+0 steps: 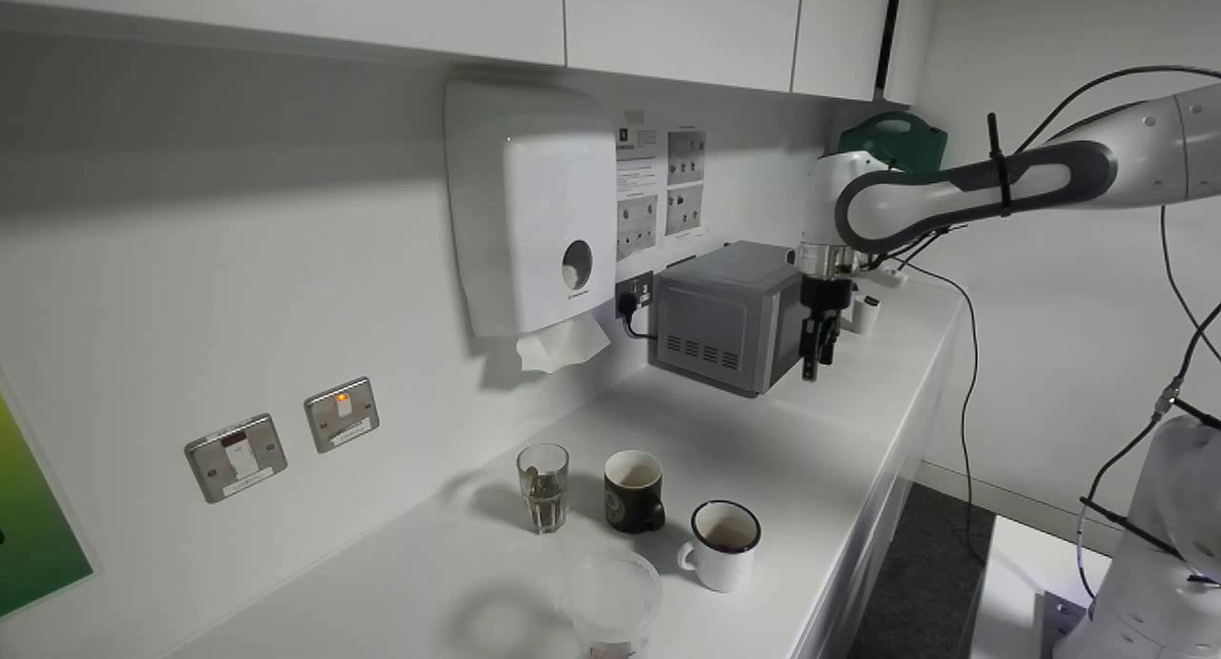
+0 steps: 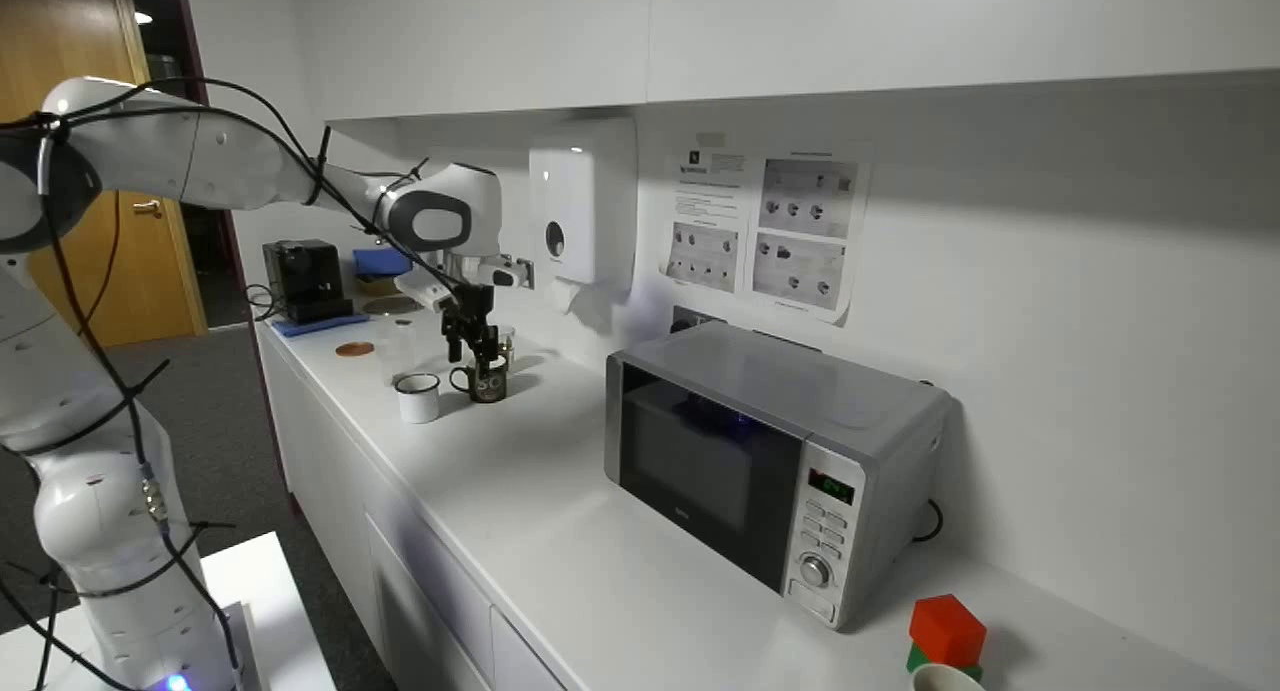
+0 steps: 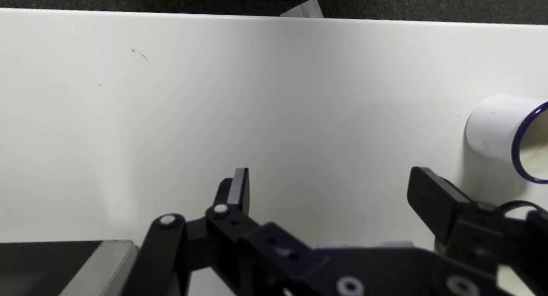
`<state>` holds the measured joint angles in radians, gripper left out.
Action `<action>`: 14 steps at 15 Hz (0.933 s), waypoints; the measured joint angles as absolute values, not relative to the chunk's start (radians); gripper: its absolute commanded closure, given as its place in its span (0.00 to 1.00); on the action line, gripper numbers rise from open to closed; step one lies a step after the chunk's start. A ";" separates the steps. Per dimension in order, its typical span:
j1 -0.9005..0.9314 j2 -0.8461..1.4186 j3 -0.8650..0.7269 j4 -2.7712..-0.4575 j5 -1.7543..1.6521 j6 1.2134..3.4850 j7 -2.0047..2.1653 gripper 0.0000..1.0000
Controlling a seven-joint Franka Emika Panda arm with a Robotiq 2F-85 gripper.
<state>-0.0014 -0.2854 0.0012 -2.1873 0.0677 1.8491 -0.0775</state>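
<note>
The gripper (image 3: 329,180) stands released, white mug (image 3: 492,124) at the wrist view's three o'clock. In an exterior view, a glass (image 1: 544,492) holds something brownish.

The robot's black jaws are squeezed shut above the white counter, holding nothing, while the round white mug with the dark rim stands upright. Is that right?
Not quite: the black jaws are open, not shut. The wrist view shows a wide gap between them. They hang above the white counter, holding nothing, and the round white mug with the dark rim stands upright.
</note>
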 measured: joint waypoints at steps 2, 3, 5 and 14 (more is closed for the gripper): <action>0.029 -0.285 0.055 -2.188 0.046 1.847 -0.025 0.00; 0.043 -0.286 0.072 -2.188 0.046 1.846 -0.019 0.00; 0.055 -0.288 0.081 -2.188 0.046 1.845 -0.018 0.00; 0.054 -0.289 0.076 -2.188 0.046 1.845 -0.018 0.00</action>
